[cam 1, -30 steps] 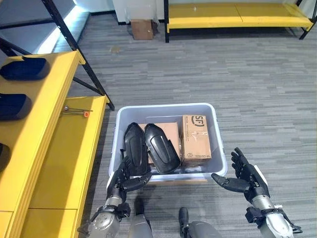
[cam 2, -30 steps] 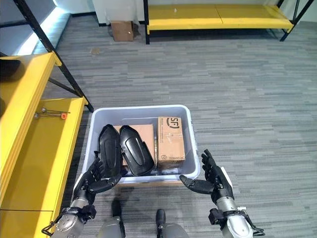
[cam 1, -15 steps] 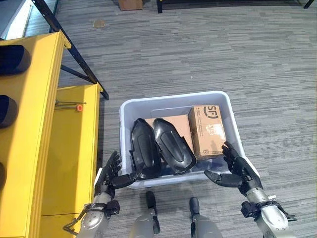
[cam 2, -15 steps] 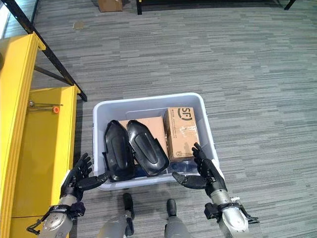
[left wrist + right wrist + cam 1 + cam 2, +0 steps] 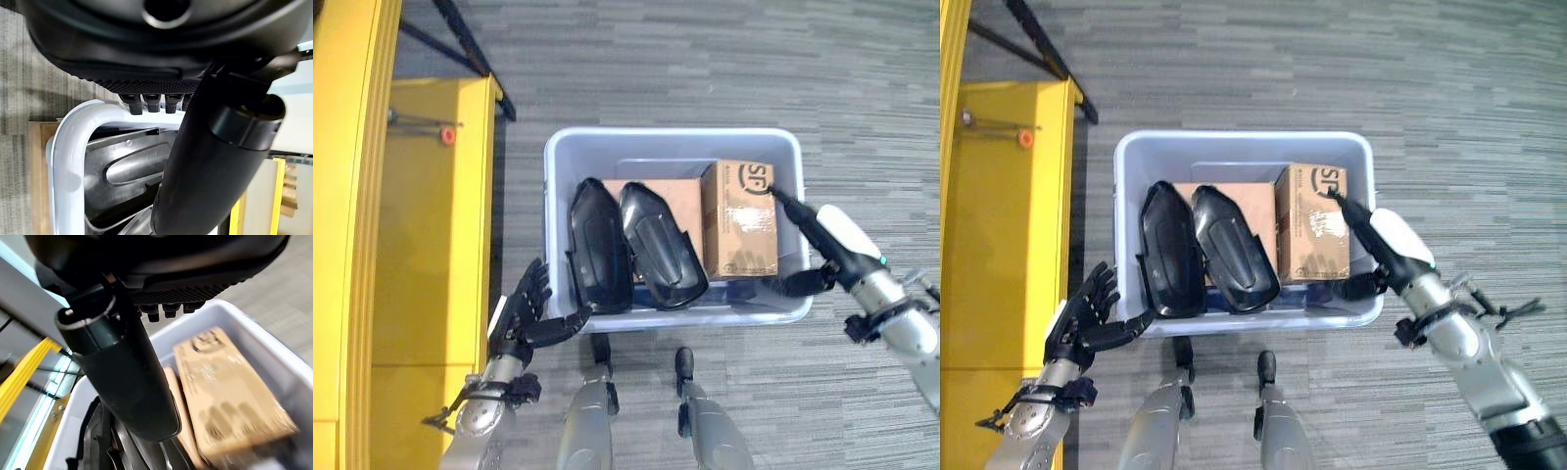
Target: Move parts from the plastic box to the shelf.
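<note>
The pale plastic box [image 5: 671, 137] sits on the carpet. In it lie two black moulded parts [image 5: 599, 245] [image 5: 661, 247], a flat cardboard box [image 5: 677, 196] and a smaller upright cardboard box [image 5: 740, 217]. My left hand [image 5: 521, 315] is open by the near left corner, its thumb close to the rim [image 5: 68, 161] and the nearest black part [image 5: 127, 166]. My right hand [image 5: 827, 240] is open above the right rim. Its straight fingers point at the smaller cardboard box [image 5: 230, 382], and its thumb [image 5: 800, 285] reaches in over the near right corner.
A yellow shelf [image 5: 411, 245] runs along the left, with a higher yellow level at the far left edge. A small tool with an orange tip [image 5: 421, 125] lies on it. Grey carpet surrounds the box.
The camera has tilted further down. My right hand has moved from the near right corner to over the right rim, fingers toward the smaller cardboard box. The left hand stays by the near left corner.
</note>
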